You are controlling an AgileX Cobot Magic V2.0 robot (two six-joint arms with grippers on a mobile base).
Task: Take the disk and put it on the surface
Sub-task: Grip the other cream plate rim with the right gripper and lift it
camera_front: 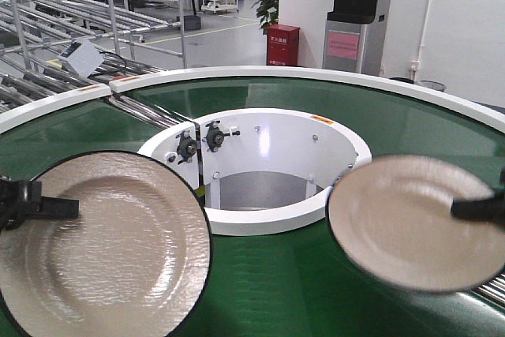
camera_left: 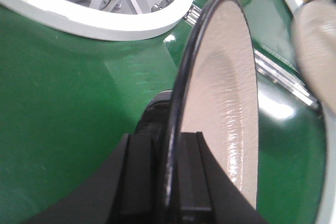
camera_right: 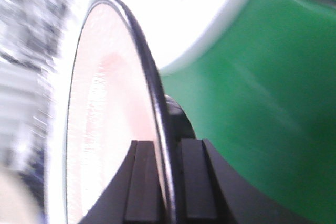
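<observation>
Two beige, black-rimmed disks hang above the green conveyor belt (camera_front: 260, 290). The large left disk (camera_front: 102, 246) is pinched at its left rim by my left gripper (camera_front: 35, 207). In the left wrist view that disk (camera_left: 223, 103) stands edge-on, its rim clamped in the left gripper (camera_left: 170, 177). The right disk (camera_front: 410, 222) is blurred and tilted, with my right gripper (camera_front: 473, 209) shut on its right edge. In the right wrist view this disk (camera_right: 110, 124) sits in the right gripper (camera_right: 169, 182). The dark taped tabletop is out of view.
A white ring wall (camera_front: 260, 222) surrounds the belt's central well with bolts and knobs. A white outer rim (camera_front: 316, 75) borders the belt. Metal roller racks (camera_front: 71, 61) stand at the back left, a red box (camera_front: 282, 45) and a black machine behind.
</observation>
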